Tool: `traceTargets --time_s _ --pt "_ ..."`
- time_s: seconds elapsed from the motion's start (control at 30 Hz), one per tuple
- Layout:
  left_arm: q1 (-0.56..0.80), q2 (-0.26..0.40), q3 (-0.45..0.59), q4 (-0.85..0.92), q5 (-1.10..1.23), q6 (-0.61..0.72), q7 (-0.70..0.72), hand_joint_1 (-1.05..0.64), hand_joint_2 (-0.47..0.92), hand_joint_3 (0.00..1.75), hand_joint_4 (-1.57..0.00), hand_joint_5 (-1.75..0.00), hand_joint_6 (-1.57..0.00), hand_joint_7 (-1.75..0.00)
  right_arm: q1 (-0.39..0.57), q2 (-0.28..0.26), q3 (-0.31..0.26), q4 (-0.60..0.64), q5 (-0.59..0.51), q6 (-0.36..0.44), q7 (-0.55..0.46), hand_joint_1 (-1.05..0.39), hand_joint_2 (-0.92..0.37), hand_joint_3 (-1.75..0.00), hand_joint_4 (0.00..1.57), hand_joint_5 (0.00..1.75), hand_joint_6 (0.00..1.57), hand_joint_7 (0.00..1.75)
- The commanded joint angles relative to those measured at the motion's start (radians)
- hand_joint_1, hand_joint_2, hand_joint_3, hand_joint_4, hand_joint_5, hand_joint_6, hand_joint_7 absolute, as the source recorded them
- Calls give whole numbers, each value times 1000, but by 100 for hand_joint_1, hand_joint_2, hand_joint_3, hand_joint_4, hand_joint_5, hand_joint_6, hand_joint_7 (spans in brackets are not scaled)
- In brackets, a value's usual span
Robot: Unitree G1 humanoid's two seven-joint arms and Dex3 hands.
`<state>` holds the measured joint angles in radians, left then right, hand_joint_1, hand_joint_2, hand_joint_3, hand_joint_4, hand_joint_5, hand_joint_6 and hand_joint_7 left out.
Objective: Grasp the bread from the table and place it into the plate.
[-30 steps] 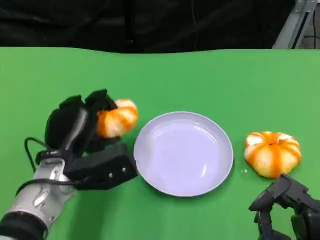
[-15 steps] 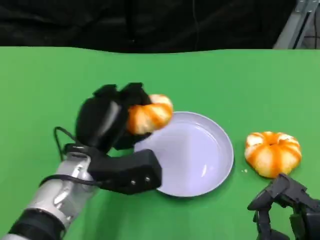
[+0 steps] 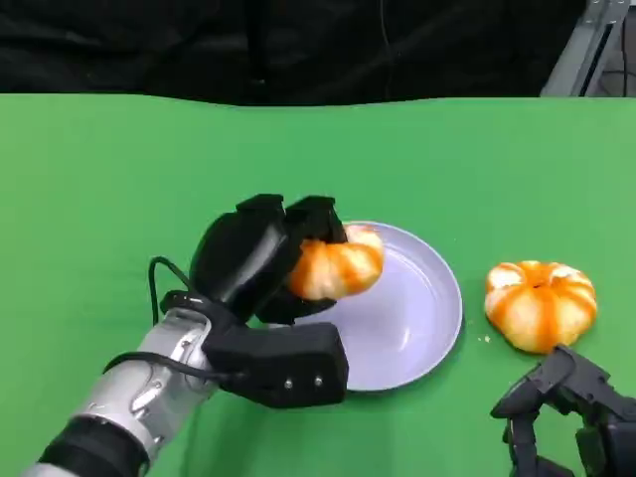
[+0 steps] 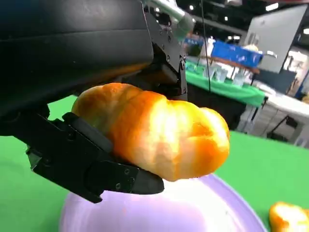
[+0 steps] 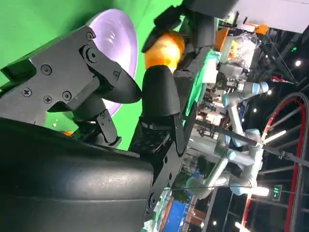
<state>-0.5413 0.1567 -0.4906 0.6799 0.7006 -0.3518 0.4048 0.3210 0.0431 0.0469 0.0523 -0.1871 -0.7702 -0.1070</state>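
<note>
My left hand (image 3: pixel 260 260) grips the bread (image 3: pixel 336 266) above the plate's (image 3: pixel 437 308) left side; my right hand (image 3: pixel 568 407) hovers, fingers closed, holding nothing.

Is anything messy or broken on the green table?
Nothing looks broken or spilled. The left hand holds one bread above the plate. A second bread sits whole on the table beside the plate, with a tiny crumb-like speck near it.
</note>
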Motion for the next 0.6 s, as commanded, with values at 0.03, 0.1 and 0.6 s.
traceTargets --time_s 0.03,0.1,0.6 --pt "-52 -17 -22 78 22 -21 9 -8 90 15 -61 -174 -74 -131 0 -4 -3 -4 0 -8 -8 -12 -51 -120 82 175 74 152" --pt "-69 -39 -38 124 31 -5 -3 -6 91 9 -59 -175 -68 -143 1 -3 -1 -7 5 -7 -6 -12 -51 -121 82 175 74 152" --pt "-70 2 -80 75 34 87 -296 -99 92 59 -2 0 -27 0 23 15 9 -51 -20 40 -20 -12 -51 -121 82 175 74 152"
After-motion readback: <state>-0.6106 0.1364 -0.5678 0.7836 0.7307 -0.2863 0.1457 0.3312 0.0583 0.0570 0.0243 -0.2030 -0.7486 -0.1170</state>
